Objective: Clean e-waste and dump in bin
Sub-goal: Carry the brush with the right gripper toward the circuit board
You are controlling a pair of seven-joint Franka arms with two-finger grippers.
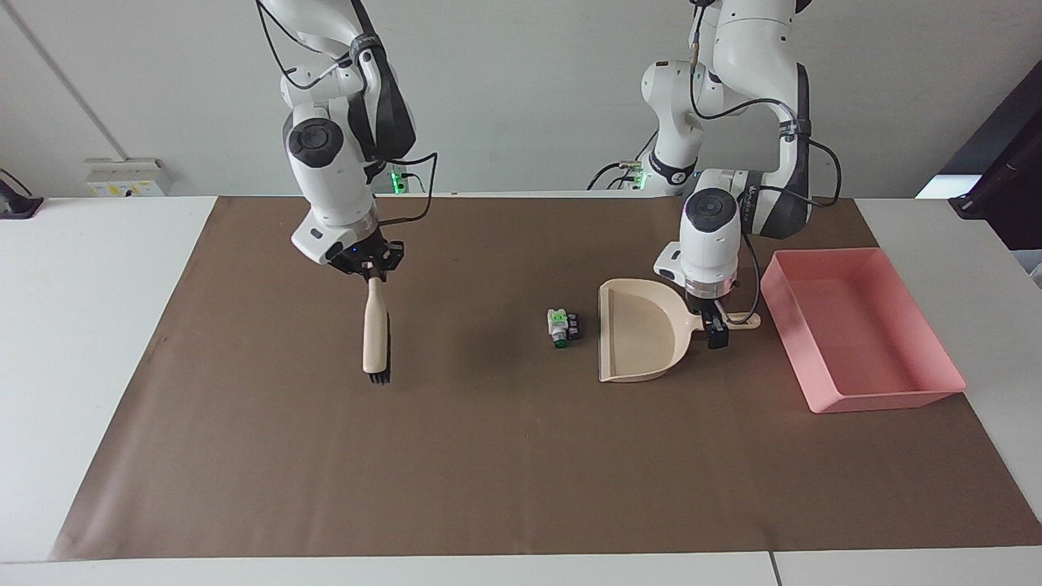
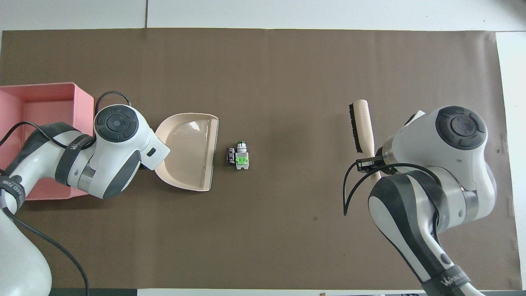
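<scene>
The e-waste [image 1: 562, 326] is a small cluster of white, green and dark bits on the brown mat, also in the overhead view [image 2: 238, 157]. It lies just off the open edge of the beige dustpan [image 1: 639, 342] [image 2: 189, 150], which rests flat on the mat. My left gripper [image 1: 716, 330] is open at the dustpan's handle. The pink bin [image 1: 855, 325] [image 2: 41, 102] stands beside the handle at the left arm's end. My right gripper [image 1: 373, 273] [image 2: 367, 162] is shut on a brush [image 1: 376, 338] [image 2: 361, 127] and holds it over the mat, bristle end down.
The brown mat [image 1: 505, 456] covers most of the white table. A stretch of bare mat lies between the brush and the e-waste. The left arm's wrist hides the dustpan's handle in the overhead view.
</scene>
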